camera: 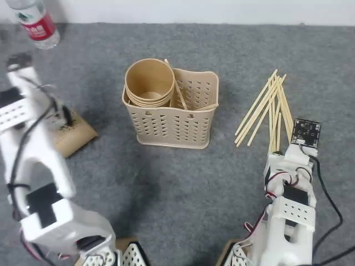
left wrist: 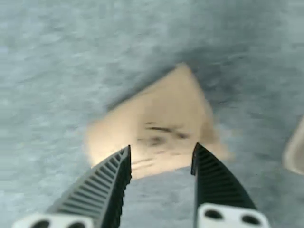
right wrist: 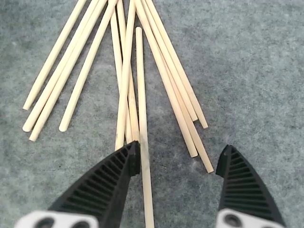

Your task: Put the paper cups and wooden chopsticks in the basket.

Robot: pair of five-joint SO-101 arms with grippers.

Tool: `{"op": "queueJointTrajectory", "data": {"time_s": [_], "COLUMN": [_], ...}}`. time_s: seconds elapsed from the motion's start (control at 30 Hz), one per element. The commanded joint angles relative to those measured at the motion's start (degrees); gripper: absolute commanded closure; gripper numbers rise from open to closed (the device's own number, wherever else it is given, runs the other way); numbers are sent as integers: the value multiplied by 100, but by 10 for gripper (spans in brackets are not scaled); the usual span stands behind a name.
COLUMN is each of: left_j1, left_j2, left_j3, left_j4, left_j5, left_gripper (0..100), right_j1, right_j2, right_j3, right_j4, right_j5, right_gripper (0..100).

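Grey matting (camera: 166, 188) spreads under everything, and we take the basket (camera: 172, 124) at its middle as our mark. Far to the basket's left and beyond it, a plastic bottle (camera: 36, 22) lies at the matting's edge. Nearer, left of the basket and well apart from it, a flat tan piece (camera: 77, 133) rests on the matting. We take it for a squashed paper cup or a scrap of card, but we cannot tell which. Our left gripper (left wrist: 162, 147) hangs over it, its jaws moderately apart with nothing between them, and the piece's edge shows between the tips. In the basket's left compartment a stack of paper cups (camera: 150, 83) stands upright, and just beside it at least one chopstick (camera: 178, 91) leans in the right compartment. To the right of the basket, near it but not touching, the loose wooden chopsticks (camera: 266, 108) lie fanned on the matting, crossing one another. Our right gripper (right wrist: 181, 145) hovers over the ends farthest from the basket. It is spread wide and empty, and one stick runs just inside one of its jaws. We judge the upright cups settled and the tan piece the step in hand. The next move calls for lowering the left gripper over the tan piece. It should then close low against the matting and lift.
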Motion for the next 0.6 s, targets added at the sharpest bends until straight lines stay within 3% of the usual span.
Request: {"op": "queueJointTrajectory", "data": {"time_s": [0.0, 0.1, 0.2, 0.43, 0.57], "left_j1": [-703, -1055, -1064, 642, 1574], "left_j2": [-273, -273, -343, -360, -123], "left_j3": [-31, -31, -119, -1349, -1877], "left_j4": [-158, -281, -281, 1055, 1099], "left_j5": [-774, -1169, -1116, 440, 862], "left_gripper": [808, 808, 805, 750, 742], "right_j1": [-22, -22, -22, -22, -22], "right_j2": [-66, -66, -66, -57, -57], "right_j3": [-44, -44, -44, -44, -44], "right_j4": [-110, -92, -101, -75, -101], "right_j5": [-62, -62, -62, -62, -62], "right_gripper": [735, 735, 735, 735, 735]}}
